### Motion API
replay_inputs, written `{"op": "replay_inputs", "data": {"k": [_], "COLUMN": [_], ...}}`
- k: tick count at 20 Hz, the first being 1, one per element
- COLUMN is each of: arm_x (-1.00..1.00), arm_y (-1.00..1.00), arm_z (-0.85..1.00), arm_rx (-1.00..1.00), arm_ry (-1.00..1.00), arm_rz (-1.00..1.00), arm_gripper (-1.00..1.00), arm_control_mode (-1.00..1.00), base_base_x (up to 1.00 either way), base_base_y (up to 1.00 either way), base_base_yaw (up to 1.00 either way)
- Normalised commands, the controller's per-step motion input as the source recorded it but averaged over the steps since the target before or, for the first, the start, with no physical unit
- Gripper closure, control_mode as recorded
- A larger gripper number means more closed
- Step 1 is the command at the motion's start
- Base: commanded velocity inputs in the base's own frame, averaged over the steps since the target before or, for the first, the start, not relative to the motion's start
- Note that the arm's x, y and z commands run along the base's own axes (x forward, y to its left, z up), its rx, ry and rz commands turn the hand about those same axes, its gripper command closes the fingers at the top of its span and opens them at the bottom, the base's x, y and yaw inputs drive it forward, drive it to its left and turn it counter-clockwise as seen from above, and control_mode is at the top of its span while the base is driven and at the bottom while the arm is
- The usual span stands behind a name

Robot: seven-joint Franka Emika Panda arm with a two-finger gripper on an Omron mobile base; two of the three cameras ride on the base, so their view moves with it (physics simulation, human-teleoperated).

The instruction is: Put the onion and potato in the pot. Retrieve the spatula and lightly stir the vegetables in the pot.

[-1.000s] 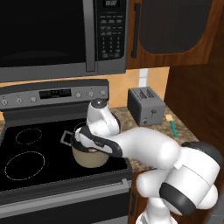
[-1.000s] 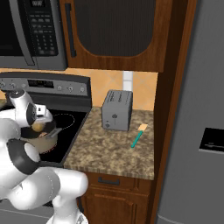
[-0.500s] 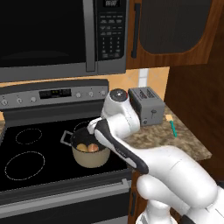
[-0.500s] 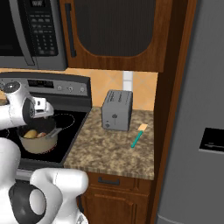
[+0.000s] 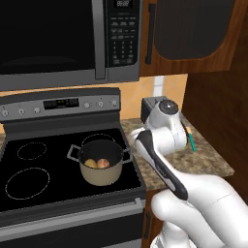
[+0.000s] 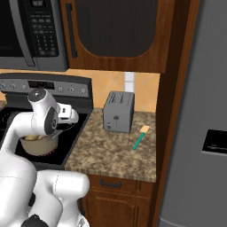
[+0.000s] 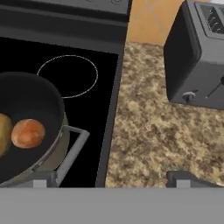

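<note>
The beige pot (image 5: 101,167) stands on the stove's front right burner. Inside it lie the orange-brown onion (image 5: 103,163) and, to its left, the yellowish-tan potato (image 5: 90,163). In the hand view the pot (image 7: 59,109) is at the left, with the onion (image 7: 28,133) and the edge of the potato (image 7: 2,133). My gripper (image 7: 113,181) is open and holds nothing; it hangs above the seam between stove and counter, right of the pot. The teal-handled spatula (image 6: 141,138) lies on the counter right of the toaster, and my arm partly hides the spatula (image 5: 192,141) in the left base view.
A grey toaster (image 6: 119,111) stands at the back of the granite counter (image 6: 111,153), between my hand and the spatula. The microwave (image 5: 63,38) hangs above the stove (image 5: 29,179). A dark wooden panel (image 6: 175,111) bounds the counter on the right.
My arm has swung right, from directly over the pot to the counter's edge beside it. The jaws have finished opening. Onion and potato stay in the pot.
</note>
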Motion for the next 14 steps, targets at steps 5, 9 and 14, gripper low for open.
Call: {"op": "replay_inputs", "data": {"k": [5,9,14], "arm_x": [0.33,0.46,0.48], "arm_y": [-1.00,-1.00,-1.00], "arm_z": [0.01,-0.02,-0.27], "arm_rx": [0.10,0.14,0.10], "arm_ry": [0.05,0.14,0.18], "arm_rz": [-0.27,-0.32,-0.32], "arm_gripper": [-1.00,-1.00,-1.00], "arm_control_mode": [-1.00,-1.00,-1.00], "base_base_x": [0.00,0.00,0.00], "base_base_y": [0.00,0.00,0.00], "base_base_yaw": [0.00,0.00,0.00]}}
